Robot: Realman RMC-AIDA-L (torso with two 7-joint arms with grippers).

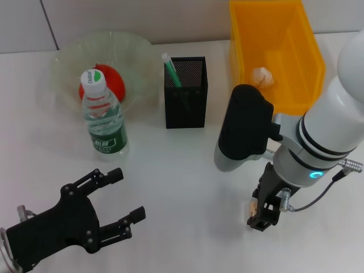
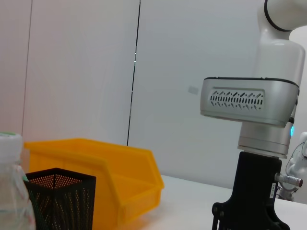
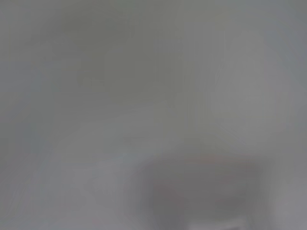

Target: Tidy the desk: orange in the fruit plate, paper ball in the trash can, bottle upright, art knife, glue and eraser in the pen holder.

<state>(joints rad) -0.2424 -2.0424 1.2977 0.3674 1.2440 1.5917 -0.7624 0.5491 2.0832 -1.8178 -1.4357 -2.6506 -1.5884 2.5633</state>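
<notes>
Nearest you, the left gripper (image 1: 116, 200) rests spread wide, while the right gripper (image 1: 263, 211) stands over the eraser (image 1: 252, 208), grip unclear; small, light, rubbery: pinch its long sides.

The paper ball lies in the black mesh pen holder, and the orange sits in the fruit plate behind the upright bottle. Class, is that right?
Not quite. The head view shows the paper ball in the yellow trash can, not the pen holder. The orange does sit in the fruit plate behind the upright bottle.
</notes>
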